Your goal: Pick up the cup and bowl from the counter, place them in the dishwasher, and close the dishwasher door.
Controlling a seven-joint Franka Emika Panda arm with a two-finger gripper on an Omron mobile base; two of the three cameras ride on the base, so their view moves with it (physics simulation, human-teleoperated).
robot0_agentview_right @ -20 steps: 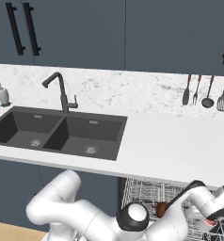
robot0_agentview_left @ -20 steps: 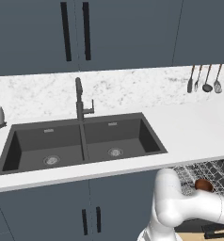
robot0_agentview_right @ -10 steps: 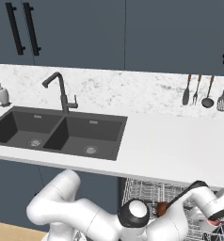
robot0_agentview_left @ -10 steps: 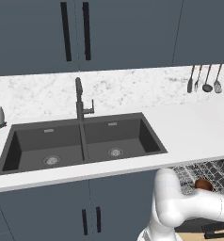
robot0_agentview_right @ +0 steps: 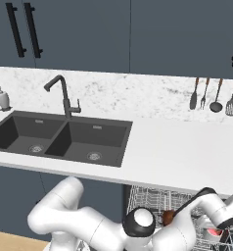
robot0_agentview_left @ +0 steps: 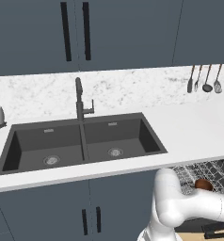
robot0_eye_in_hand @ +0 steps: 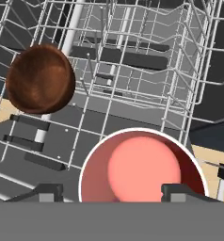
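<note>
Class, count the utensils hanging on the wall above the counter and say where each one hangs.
4, in a row at the right: a dark spatula, a fork, a ladle and a slotted turner. The left base view shows all four too.

The cup (robot0_agentview_right: 214, 232) and bowl (robot0_agentview_right: 168, 215) sit in the dishwasher (robot0_agentview_right: 160, 201) rack.

The white arm bends low and reaches far out to the right, with its hand over the dishwasher rack. The gripper (robot0_eye_in_hand: 114, 193) points downward. Its two dark fingertips (robot0_eye_in_hand: 177, 190) stand wide apart, one on each side, and nothing is squeezed tight between the jaws.
</note>
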